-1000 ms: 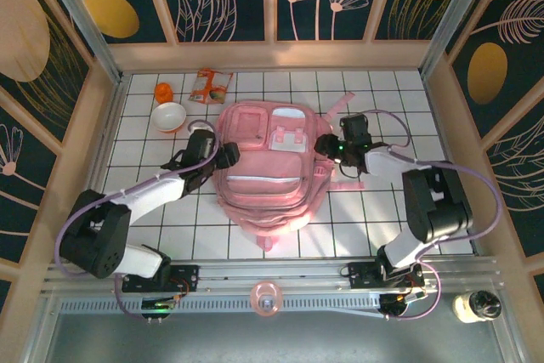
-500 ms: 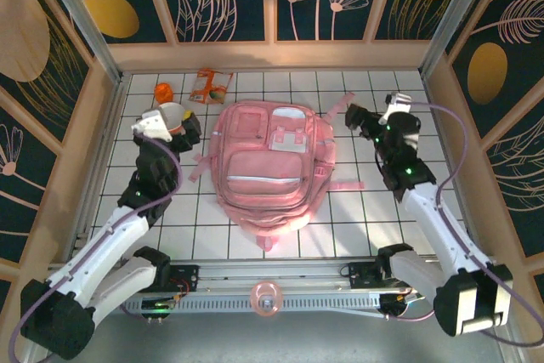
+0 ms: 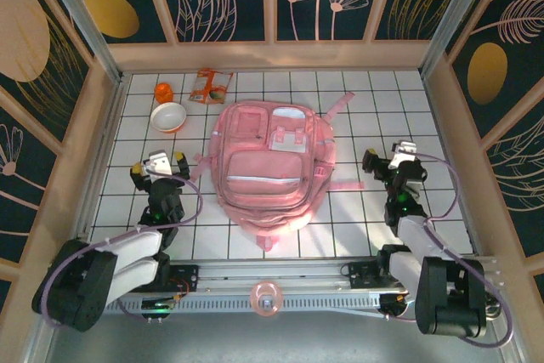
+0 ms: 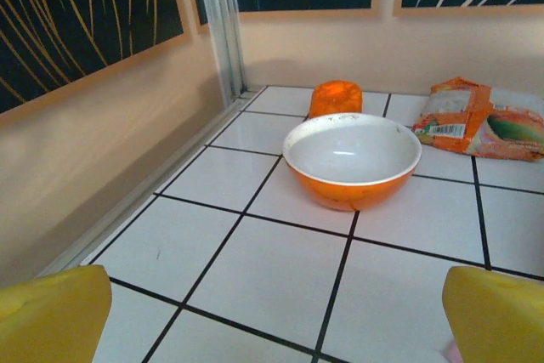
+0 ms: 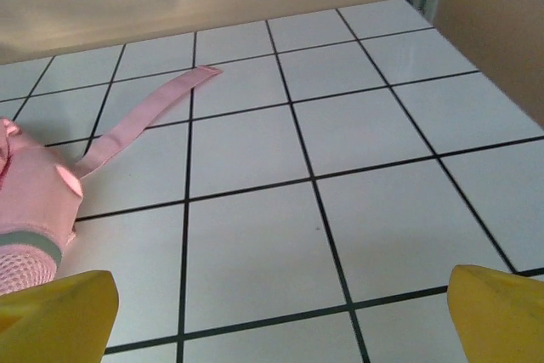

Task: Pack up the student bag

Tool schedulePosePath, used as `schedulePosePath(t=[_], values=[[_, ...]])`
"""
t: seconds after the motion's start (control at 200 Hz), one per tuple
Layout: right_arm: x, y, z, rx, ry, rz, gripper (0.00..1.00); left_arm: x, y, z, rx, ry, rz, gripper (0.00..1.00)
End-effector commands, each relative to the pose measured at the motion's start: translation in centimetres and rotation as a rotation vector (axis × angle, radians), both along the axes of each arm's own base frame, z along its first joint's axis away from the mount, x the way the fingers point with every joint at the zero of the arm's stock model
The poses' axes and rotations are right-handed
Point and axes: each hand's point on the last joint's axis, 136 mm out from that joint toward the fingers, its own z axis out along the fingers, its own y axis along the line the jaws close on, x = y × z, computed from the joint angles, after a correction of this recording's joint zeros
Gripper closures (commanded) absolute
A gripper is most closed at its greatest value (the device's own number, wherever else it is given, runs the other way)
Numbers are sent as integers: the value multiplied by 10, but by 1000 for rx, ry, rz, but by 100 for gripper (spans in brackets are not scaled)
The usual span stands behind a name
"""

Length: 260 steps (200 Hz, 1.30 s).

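White tiled bench (image 3: pixel 340 231), dark floral walls. Student bag (image 3: pixel 270 159) flat at centre, zips seemingly shut. Left jaws, right jaws spread wide, empty, either side of bag, not touching. Likely best: one side pins fabric, other draws main zip; then load bowl (image 4: pixel 351 157), snack packet (image 4: pixel 480 116).

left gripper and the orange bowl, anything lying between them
Nothing lies there: in the left wrist view the stretch from the left gripper to the orange bowl is bare white tiles.

Pink student bag (image 3: pixel 268 163) lies flat, zipped, mid-table, straps splayed.
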Motion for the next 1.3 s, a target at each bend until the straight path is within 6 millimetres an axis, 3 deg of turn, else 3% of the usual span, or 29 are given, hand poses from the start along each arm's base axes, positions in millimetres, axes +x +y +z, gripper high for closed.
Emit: schedulePosePath(t=[0.0, 0.125, 0.205, 0.255, 0.315, 0.355, 0.445, 0.525, 1.296], values=[[7, 10, 31, -16, -194, 75, 1, 5, -3, 31, -37, -169, -56, 1], [15, 24, 28, -20, -231, 161, 1, 14, -11, 39, 26, -218, -125, 1], [19, 30, 37, -21, -304, 191, 1, 27, -16, 28, 51, -199, -194, 1], [25, 33, 34, -1, -315, 214, 1, 22, 1, 29, -11, -255, -129, 1], [32, 39, 16, -16, -281, 242, 1, 23, 14, 24, -57, -256, -114, 1], [35, 33, 19, -8, -317, 206, 1, 34, 13, 18, -60, -209, -128, 1], [54, 17, 4, 25, -199, 121, 1, 75, 15, -1, -101, -60, -155, 1], [55, 12, 4, 31, -203, 89, 1, 71, 22, 0, -135, -80, -150, 1], [57, 12, 3, 25, -195, 79, 1, 70, 21, 0, -132, -78, -154, 1]])
